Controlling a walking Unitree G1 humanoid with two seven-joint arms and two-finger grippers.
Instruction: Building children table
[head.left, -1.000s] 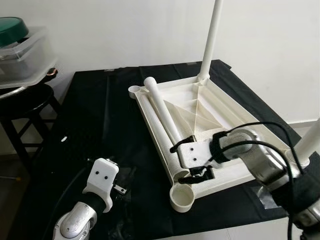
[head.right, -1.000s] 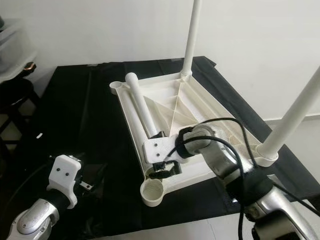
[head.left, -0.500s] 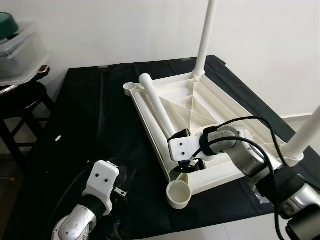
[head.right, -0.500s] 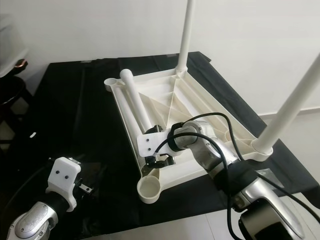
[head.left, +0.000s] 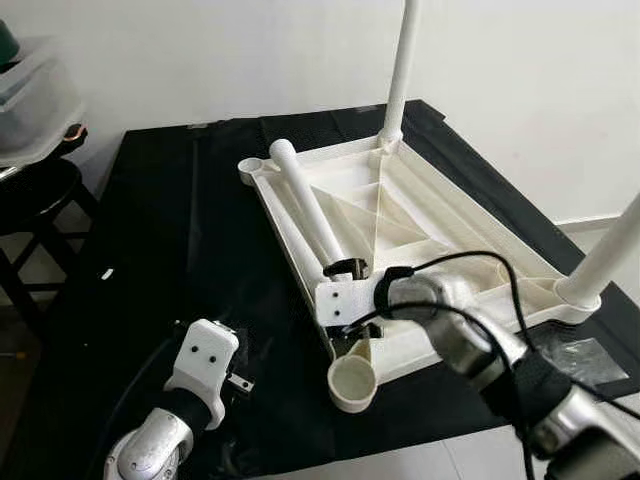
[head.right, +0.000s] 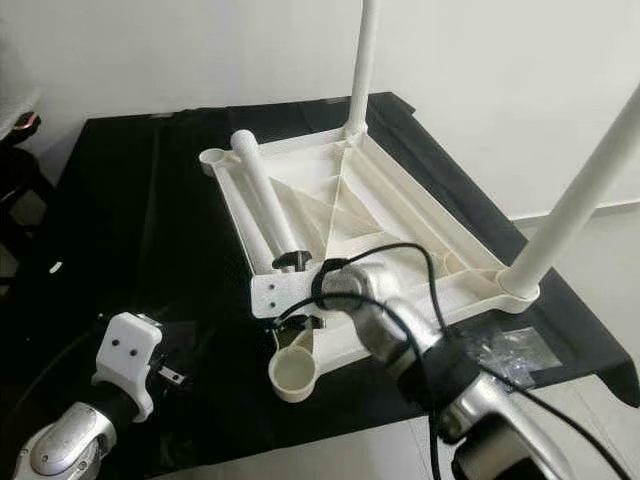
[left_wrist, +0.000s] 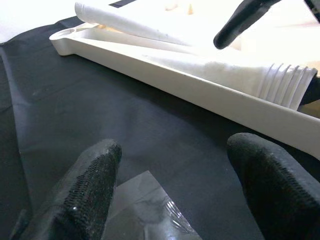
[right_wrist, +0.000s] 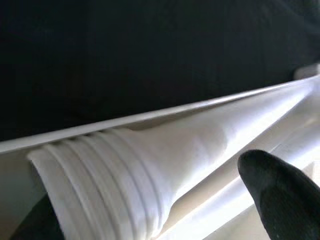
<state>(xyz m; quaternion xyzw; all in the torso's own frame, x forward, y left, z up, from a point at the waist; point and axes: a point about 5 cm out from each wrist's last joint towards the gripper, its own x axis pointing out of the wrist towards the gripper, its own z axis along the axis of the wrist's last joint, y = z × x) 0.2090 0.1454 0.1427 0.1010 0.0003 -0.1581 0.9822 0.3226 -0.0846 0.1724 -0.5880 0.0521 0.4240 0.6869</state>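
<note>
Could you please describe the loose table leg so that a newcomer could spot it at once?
On the black cloth lies an upturned white tabletop. Inside it, along its left rim, lies the loose leg, a white tube with a threaded end at the right pincer. Unlike the two upright legs, it lies flat.

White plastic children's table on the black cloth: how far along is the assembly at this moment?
Done: the upside-down white plastic tabletop has two white tube legs standing in its sockets, one at the far corner and one at the right corner.

In hand: the right gripper has its jaws around the threaded end of a third white leg lying in the tabletop.

Left: the near round corner socket is unfilled. The left gripper idles open.
</note>
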